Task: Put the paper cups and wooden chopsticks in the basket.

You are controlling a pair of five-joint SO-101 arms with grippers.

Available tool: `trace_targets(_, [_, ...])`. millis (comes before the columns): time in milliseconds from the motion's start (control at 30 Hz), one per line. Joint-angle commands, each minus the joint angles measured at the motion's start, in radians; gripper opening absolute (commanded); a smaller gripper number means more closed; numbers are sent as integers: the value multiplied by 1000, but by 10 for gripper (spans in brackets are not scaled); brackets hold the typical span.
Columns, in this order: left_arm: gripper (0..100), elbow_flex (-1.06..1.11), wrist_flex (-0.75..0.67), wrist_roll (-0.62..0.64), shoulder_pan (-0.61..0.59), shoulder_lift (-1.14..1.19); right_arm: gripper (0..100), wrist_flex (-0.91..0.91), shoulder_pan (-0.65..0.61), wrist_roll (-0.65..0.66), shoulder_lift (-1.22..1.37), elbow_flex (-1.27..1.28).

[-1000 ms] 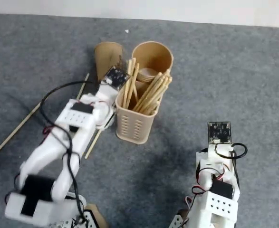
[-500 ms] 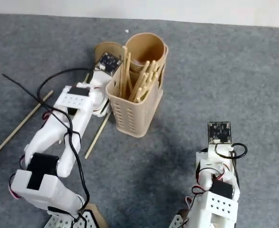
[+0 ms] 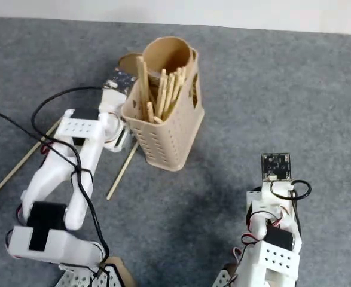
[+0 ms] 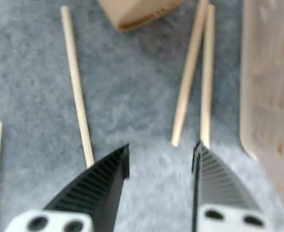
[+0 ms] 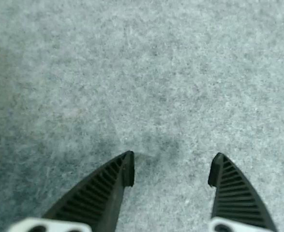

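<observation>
Beige slotted plastic, the basket (image 3: 163, 134) stands on the grey bench (image 3: 295, 89). It already holds a bundle of chopsticks (image 3: 160, 95), and one cup (image 3: 166, 52) appears to sit in its far end, so I judge the job partly done.

A second cup (image 3: 126, 61) lies on the bench just behind the basket, touching it or nearly so. Loose sticks also rest on the felt: a long stick (image 3: 23, 160) lies well off beside the left arm (image 3: 73, 155), and a short stick (image 3: 122, 170) lies near the basket's foot.

The left tool (image 4: 161, 147) hangs with its jaws apart and empty, low over the bench and just beside the basket wall. A pair of sticks (image 4: 200, 72) lies just ahead of one fingertip and a single stick (image 4: 76, 87) ahead of the other.

The right tool (image 5: 173, 155) is also spread and empty, over bare felt well apart from all the things.

The lying cup and these loose sticks remain to be gathered.
</observation>
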Motion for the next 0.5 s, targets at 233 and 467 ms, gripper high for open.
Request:
trace_targets(233, [224, -8, 63, 43, 56, -297, 260, -18, -7, 12, -13, 33])
trace_targets(467, [227, -7, 144, 132, -79, -231, 260, -18, -7, 12, -13, 33])
